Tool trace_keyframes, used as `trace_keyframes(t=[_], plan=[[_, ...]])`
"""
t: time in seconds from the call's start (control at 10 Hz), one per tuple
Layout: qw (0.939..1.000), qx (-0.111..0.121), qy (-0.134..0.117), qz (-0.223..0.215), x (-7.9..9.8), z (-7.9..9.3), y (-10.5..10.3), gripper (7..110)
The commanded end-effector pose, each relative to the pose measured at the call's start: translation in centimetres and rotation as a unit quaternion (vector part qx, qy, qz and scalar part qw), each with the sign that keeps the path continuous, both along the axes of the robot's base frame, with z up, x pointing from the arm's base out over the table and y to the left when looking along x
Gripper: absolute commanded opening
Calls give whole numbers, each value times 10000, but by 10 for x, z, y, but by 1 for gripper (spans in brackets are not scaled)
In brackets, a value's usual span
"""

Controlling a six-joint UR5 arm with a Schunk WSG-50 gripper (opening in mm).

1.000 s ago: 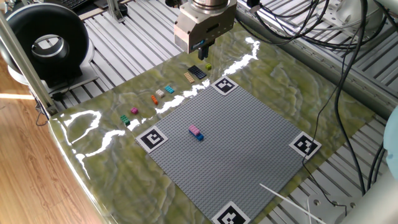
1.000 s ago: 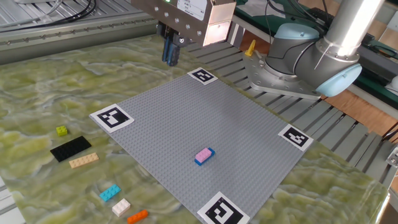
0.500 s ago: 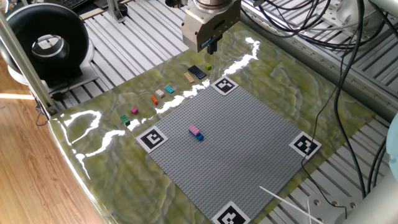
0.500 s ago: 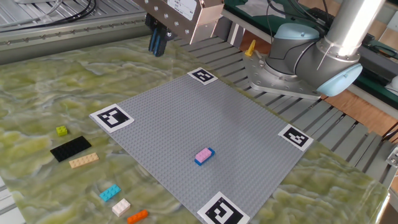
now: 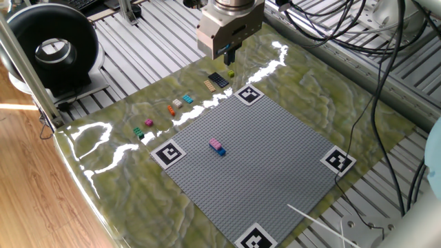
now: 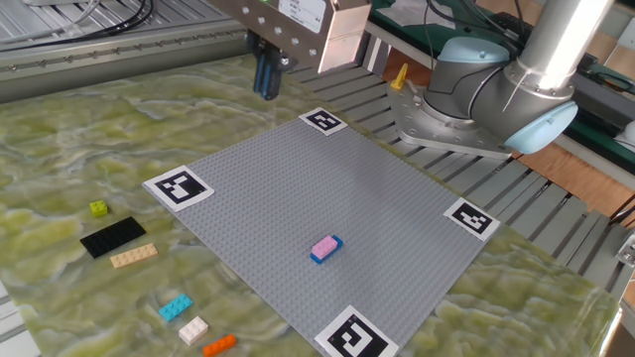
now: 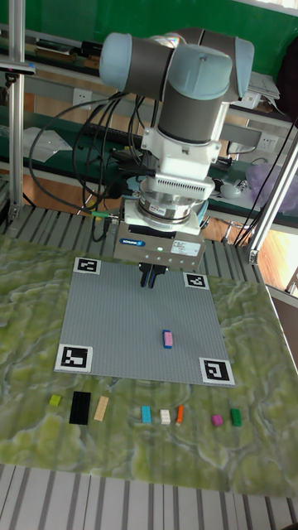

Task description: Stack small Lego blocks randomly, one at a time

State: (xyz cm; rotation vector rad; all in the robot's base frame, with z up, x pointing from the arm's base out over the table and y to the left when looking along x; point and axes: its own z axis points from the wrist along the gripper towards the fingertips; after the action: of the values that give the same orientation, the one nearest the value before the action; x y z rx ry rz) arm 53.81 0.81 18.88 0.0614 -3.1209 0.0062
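A pink small Lego block sits on a blue one [image 5: 217,146] [image 6: 325,247] [image 7: 168,339] on the grey baseplate [image 5: 275,158]. Loose blocks lie in a row on the green mat beside the plate: green [image 5: 138,131], magenta [image 5: 149,122], orange [image 5: 171,109] [image 6: 219,344], white [image 5: 178,103] [image 6: 192,328], cyan [image 5: 187,99] [image 6: 176,307], tan [image 5: 209,85] [image 6: 133,256] and yellow-green [image 5: 231,73] [image 6: 98,208]. My gripper [image 5: 229,54] [image 6: 266,89] [image 7: 150,280] hangs high above the plate's far edge. Its fingers are close together and nothing shows between them.
A flat black plate [image 5: 218,79] [image 6: 112,236] lies between the tan and yellow-green blocks. Black-and-white marker tags [image 5: 169,153] sit at the baseplate's corners. A black ring-shaped device [image 5: 48,48] stands at the back left. Cables [image 5: 358,41] hang at the right.
The gripper drifted away from the plate half a second ago and has now come back a little toward its far edge. No block has moved.
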Motion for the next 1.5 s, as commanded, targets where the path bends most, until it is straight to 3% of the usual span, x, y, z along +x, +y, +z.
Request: trace_keyframes(t=[0.0, 0.4, 0.5, 0.8, 1.1, 1.2, 1.4], plan=[[9997, 172, 149, -17, -7, 2, 8, 7], [9995, 253, 109, 129, -6, 2, 12, 7], [9994, 306, 55, 121, 2, -4, 17, 7], [9989, 410, -222, 99, 54, -45, 44, 7], [9994, 143, -257, -171, 84, -76, 67, 7], [9991, 144, -303, -263, 94, -82, 77, 7], [9988, 229, -300, -304, 112, -75, 82, 7]])
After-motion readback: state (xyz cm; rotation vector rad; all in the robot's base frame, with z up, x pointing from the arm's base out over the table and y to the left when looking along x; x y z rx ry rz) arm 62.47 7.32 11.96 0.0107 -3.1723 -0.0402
